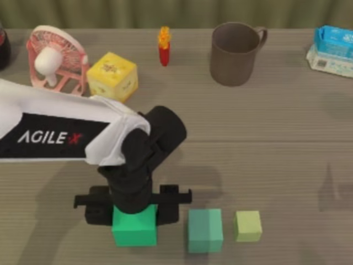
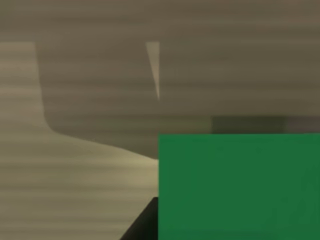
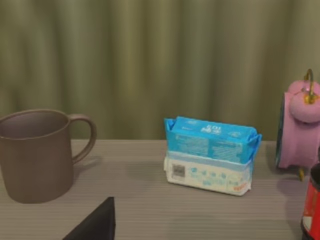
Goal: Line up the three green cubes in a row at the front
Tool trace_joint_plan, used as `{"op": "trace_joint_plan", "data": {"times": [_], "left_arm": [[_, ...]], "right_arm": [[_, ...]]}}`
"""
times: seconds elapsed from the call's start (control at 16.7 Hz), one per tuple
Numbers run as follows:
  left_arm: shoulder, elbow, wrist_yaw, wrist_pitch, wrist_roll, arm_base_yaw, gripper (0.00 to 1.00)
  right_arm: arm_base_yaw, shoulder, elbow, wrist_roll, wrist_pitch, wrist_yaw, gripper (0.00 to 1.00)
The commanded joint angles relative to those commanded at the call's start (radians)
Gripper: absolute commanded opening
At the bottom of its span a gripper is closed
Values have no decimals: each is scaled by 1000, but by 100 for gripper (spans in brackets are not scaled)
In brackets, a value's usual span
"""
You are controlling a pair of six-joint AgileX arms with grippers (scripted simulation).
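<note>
From above, the left end effector (image 1: 134,208) sits low at the front of the tabletop (image 1: 276,138), directly over the bright green cube (image 1: 134,227), with its dark crossbar spanning both sides of the cube's back edge; whether the fingers are spread or pinching the cube cannot be told from here. The teal-green cube (image 1: 205,231) lies just to the right of it and the pale yellow-green cube (image 1: 247,226) just beyond that, so the three already form a rough row along the front edge. To finish this step well, I judge the big cube should be set flat with its front face level with its neighbours and a small gap kept to the teal one, then released straight up so nothing drags. The lower right of the left wrist view is filled by that bright green cube (image 2: 239,186) close against the camera, over striped wood-grain surface in shadow. The right wrist view looks across the tabletop to a brown mug (image 3: 37,154), a blue tissue pack (image 3: 210,154) and a pink clock (image 3: 299,131) before a green curtain (image 3: 150,60); the right arm is parked, its end effector's state unclear.
</note>
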Motion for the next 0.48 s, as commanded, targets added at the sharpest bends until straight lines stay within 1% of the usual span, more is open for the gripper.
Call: {"op": "trace_joint_plan", "data": {"times": [0.48], "left_arm": [[0, 0, 0, 0, 0, 0, 83]], "right_arm": [[0, 0, 0, 0, 0, 0, 100]]}}
